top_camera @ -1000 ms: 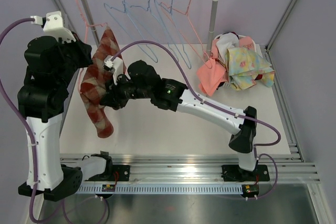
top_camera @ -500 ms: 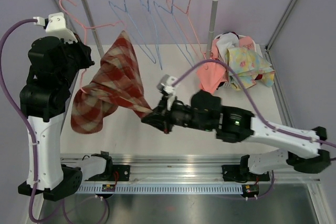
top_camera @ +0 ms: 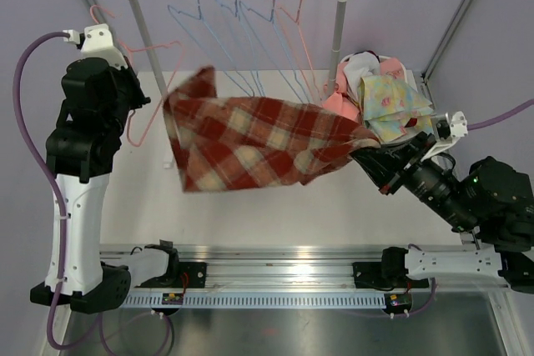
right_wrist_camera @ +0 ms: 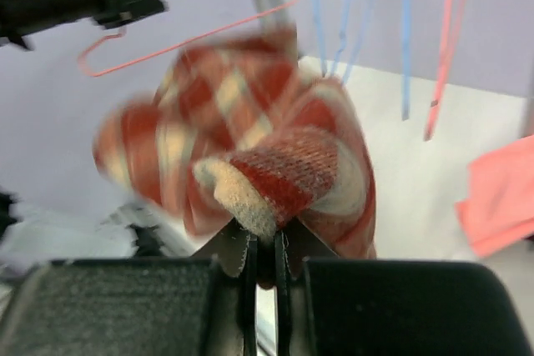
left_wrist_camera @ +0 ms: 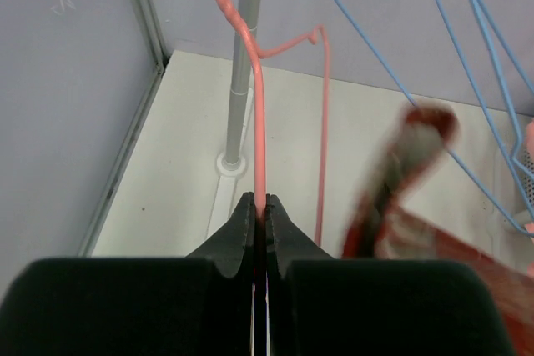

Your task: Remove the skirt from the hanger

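Over the pale table [top_camera: 250, 206], the plaid skirt [top_camera: 267, 143] had swung right and now hung mid-air, apparently free of the pink hanger [left_wrist_camera: 260, 122], with the right gripper [right_wrist_camera: 265, 243] clamped on its corner and the left gripper [left_wrist_camera: 259, 210] still pinching bare hanger wire, so removal looked nearly done.

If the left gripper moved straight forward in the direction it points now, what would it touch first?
Beyond the pink hanger it clamps, the left gripper would most likely meet the rack's grey upright pole, well above its foot. Depth is uncertain from this view.
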